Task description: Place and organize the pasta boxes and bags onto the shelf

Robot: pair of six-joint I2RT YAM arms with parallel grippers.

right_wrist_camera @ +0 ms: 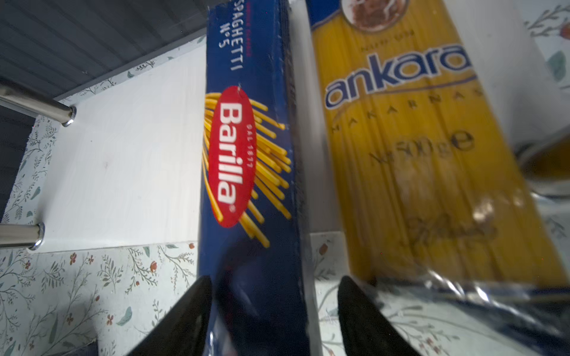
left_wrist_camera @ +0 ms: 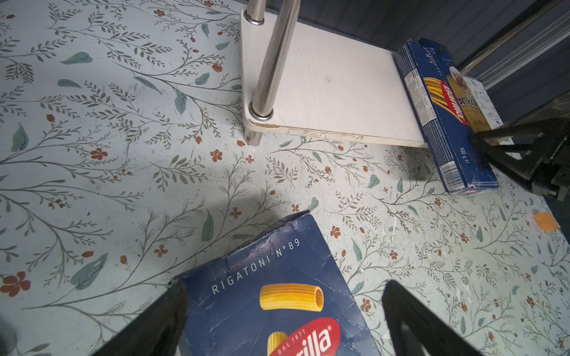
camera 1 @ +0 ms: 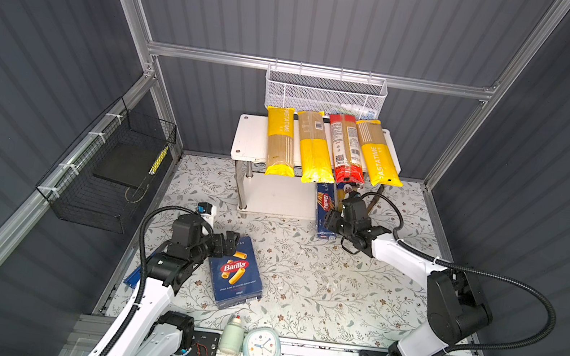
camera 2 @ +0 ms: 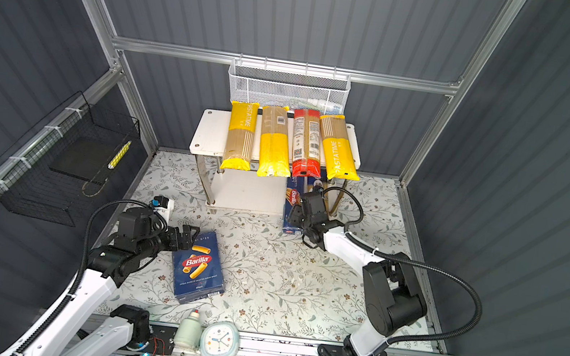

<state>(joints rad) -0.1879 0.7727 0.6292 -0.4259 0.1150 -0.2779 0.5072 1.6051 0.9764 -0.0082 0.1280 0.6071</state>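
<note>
Dark blue cardboard marks both boxes in a top view. The spaghetti box [camera 1: 325, 201] lies half on the lower board of the shelf [camera 1: 249, 136], its near end out over the table [camera 1: 299, 283], and the right gripper [camera 1: 331, 220] sits at that end. The top board, carrying three yellow bags [camera 1: 313, 152] and a red bag [camera 1: 345, 153], hides most of the ankara bag [camera 1: 341, 194]. The rigatoni box [camera 1: 236, 274] lies flat on the table, with the left gripper [camera 1: 230, 243] at its far corner.

From the left wrist we see the fingers [left_wrist_camera: 160, 317] spread around that corner, and the box is cut off below.

The right wrist shows the ankara bag just beside the spaghetti box. The fingers [right_wrist_camera: 357, 311] stand wider than the box, probably unclamped, though blur softens the edges.
</note>
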